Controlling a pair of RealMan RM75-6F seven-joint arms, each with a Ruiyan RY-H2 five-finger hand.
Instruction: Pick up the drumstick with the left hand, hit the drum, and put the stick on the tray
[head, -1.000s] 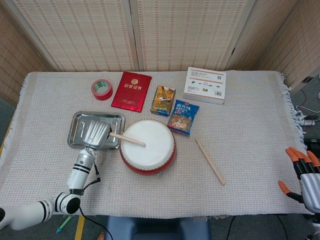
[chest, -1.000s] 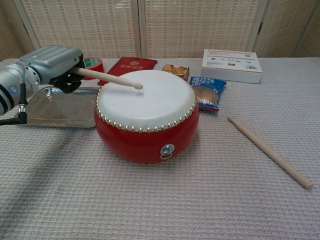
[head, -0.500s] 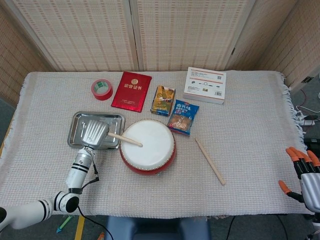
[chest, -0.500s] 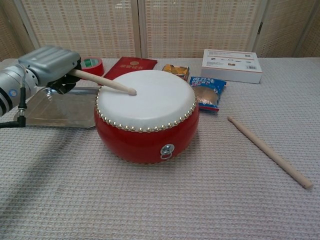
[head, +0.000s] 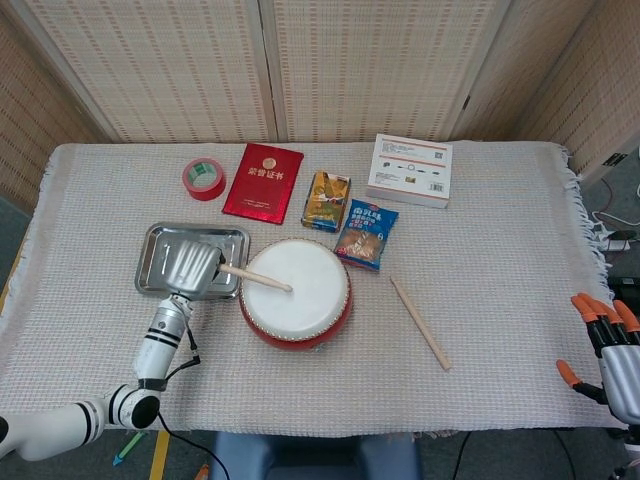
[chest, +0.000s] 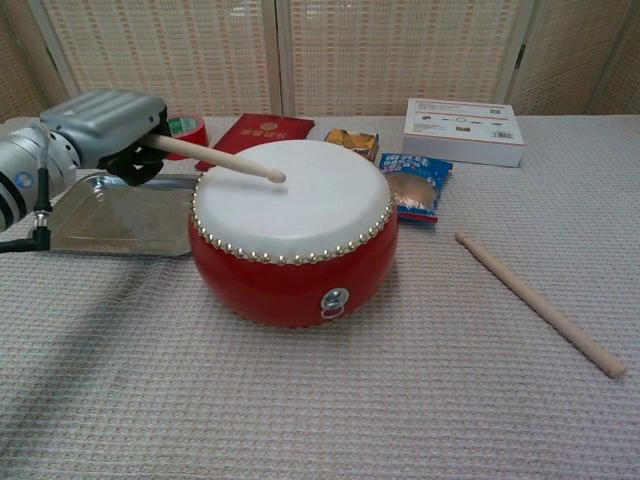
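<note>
On woven cloth, left robot hand (chest: 105, 125) grips a pale wooden drumstick (chest: 215, 159) above the white-skinned red drum (chest: 290, 232).

A table covered with a pale woven cloth (head: 500, 200) carries a red drum with a white skin (head: 297, 292), a shiny metal tray (head: 160, 245), a loose wooden drumstick (head: 420, 323), a red tape roll (head: 204, 179), a red booklet (head: 263, 182), two snack packets (head: 325, 200) (head: 366, 234) and a white box (head: 409, 170).
</note>
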